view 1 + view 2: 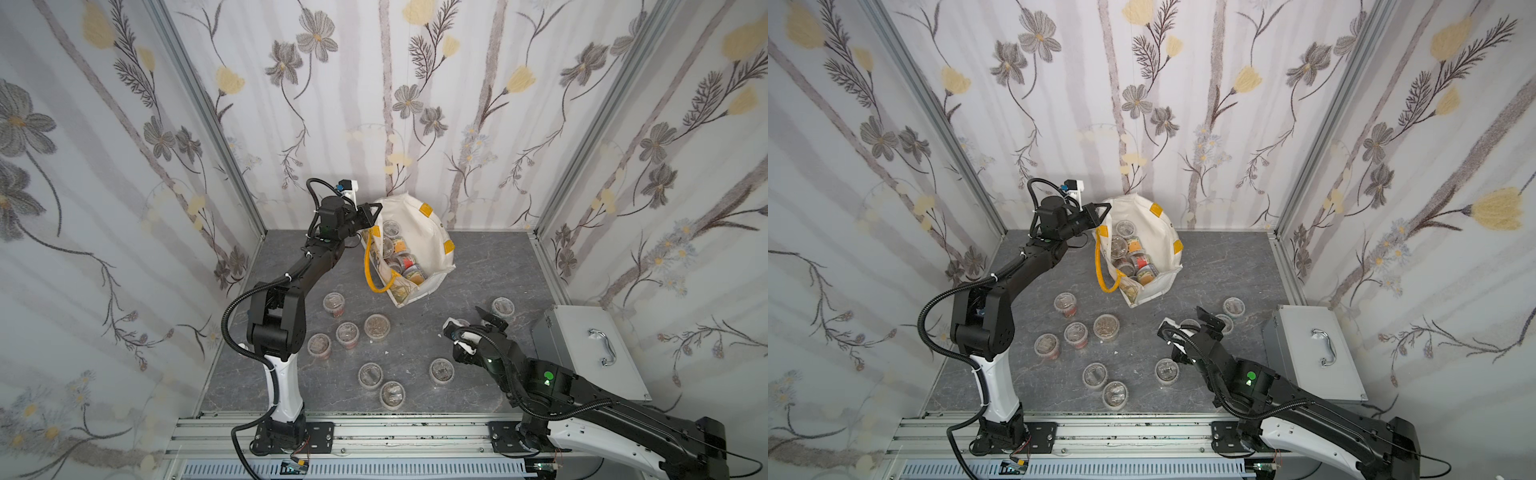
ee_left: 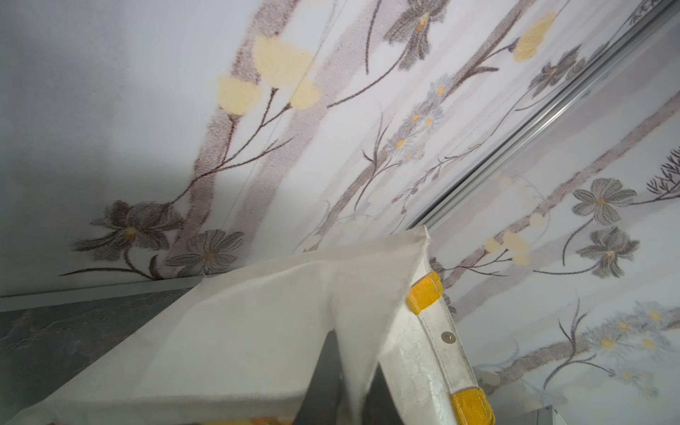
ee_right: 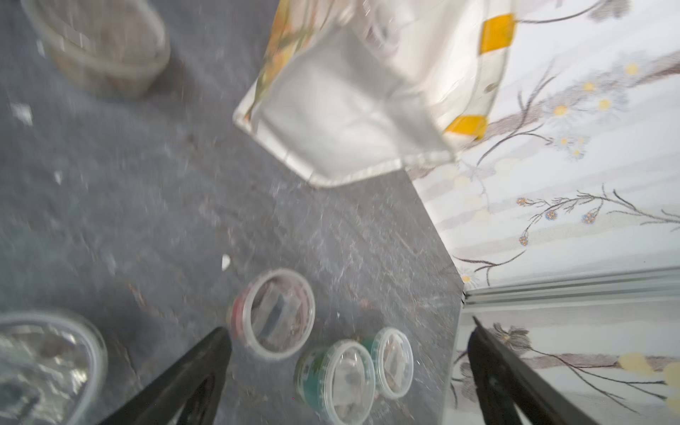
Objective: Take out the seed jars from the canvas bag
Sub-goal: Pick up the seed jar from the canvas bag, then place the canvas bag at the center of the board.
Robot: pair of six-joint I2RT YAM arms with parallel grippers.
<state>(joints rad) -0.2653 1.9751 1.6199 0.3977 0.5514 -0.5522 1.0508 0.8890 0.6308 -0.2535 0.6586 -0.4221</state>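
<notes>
The cream canvas bag (image 1: 422, 232) (image 1: 1163, 237) stands tilted at the back of the table with its mouth open. Several seed jars (image 1: 401, 253) (image 1: 1136, 257) show inside it. My left gripper (image 1: 372, 214) (image 1: 1102, 212) (image 2: 349, 368) is shut on the bag's rim and holds it up. Several more seed jars (image 1: 377, 326) (image 1: 1106, 326) stand on the dark tabletop. At the right, my right gripper (image 1: 469, 322) (image 1: 1192, 324) (image 3: 347, 327) hangs open and empty over three jars: a red-banded one (image 3: 274, 312) and two green-banded ones (image 3: 338, 379). This wrist view is blurred.
A silver metal case (image 1: 582, 345) (image 1: 1312, 353) with a handle stands at the right edge, close behind my right arm. Flowered walls close in the table on three sides. A yellow handle loop (image 1: 374, 274) hangs from the bag's front.
</notes>
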